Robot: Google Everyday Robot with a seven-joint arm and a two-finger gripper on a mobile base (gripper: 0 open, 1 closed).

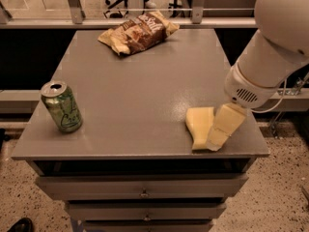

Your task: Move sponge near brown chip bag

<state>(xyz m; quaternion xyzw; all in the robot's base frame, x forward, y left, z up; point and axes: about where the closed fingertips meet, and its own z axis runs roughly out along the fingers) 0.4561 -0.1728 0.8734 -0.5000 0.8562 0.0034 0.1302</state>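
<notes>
The sponge (199,124), a pale yellow foam block, lies near the front right corner of the grey cabinet top (145,81). The brown chip bag (139,32) lies wrinkled at the far edge, left of centre. My gripper (219,134) comes down from the white arm (270,52) at the right and hovers above the sponge's right side, covering part of it. Its pale yellow pads blend with the sponge.
A green soda can (62,106) stands upright near the front left edge. Drawers (142,192) run below the top. A metal rail (130,22) and chair legs lie behind the cabinet. Speckled floor surrounds it.
</notes>
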